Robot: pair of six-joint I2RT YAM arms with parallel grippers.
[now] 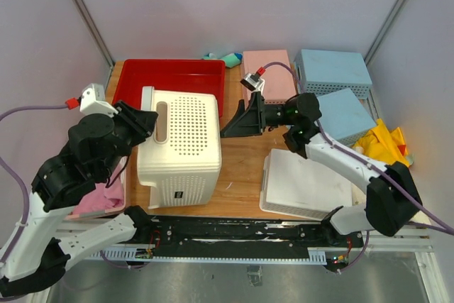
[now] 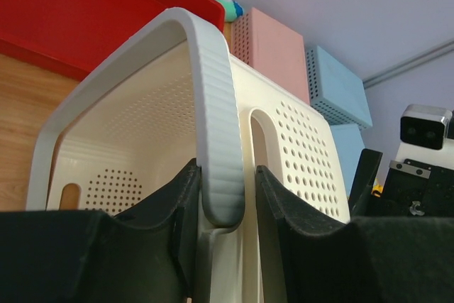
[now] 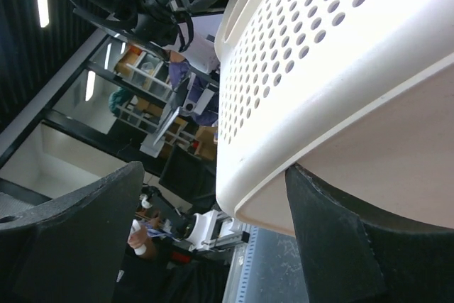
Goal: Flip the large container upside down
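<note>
Large container (image 1: 181, 140) lies tipped on its side, centre-left of the worktop (image 1: 245, 168), just in front of the red tray (image 1: 170, 79) at the far edge, mouth facing L. Left gripper (image 1: 145, 120) is clenched on its ribbed rim, prob. as the pivot for the flip. Right gripper (image 1: 235, 122) is spread wide, grasping nothing, just beside the container's R face, apparently to steady or push it over.
</note>
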